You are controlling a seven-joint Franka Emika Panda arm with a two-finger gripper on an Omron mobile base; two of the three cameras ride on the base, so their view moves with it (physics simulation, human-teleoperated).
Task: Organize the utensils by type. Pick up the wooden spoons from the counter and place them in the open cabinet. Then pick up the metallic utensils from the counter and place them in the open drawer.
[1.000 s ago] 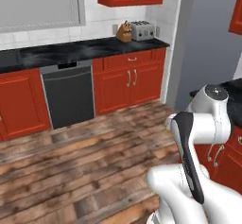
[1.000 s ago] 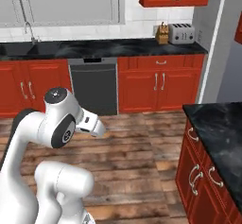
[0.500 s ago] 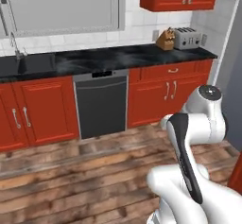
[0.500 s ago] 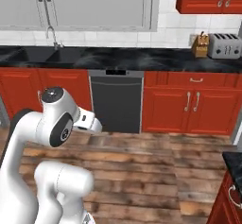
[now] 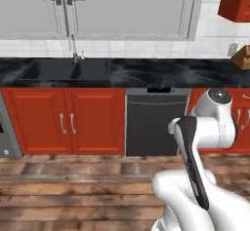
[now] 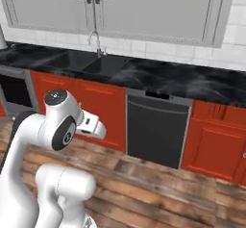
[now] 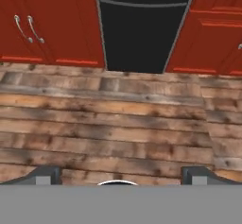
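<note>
Place: a home kitchen
Evidence: black stone tabletop (image 5: 161,72) on red cabinets (image 5: 63,123), inset sink (image 5: 63,70) with faucet (image 5: 73,47), dark dishwasher (image 5: 151,125), wood-plank floor (image 7: 118,124)

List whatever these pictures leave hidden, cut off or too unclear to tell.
- Claw: in the hand view just its two tips poke above the bottom band, spread wide with nothing between them.
- Sink: in the left base view its dark basin blends into the black counter, so what lies inside is unreadable.
- Tan thing: cut off by the right edge of the left base view; cannot tell what it is.
- Dishwasher: its top is cut off by the hand view's upper edge.
</note>
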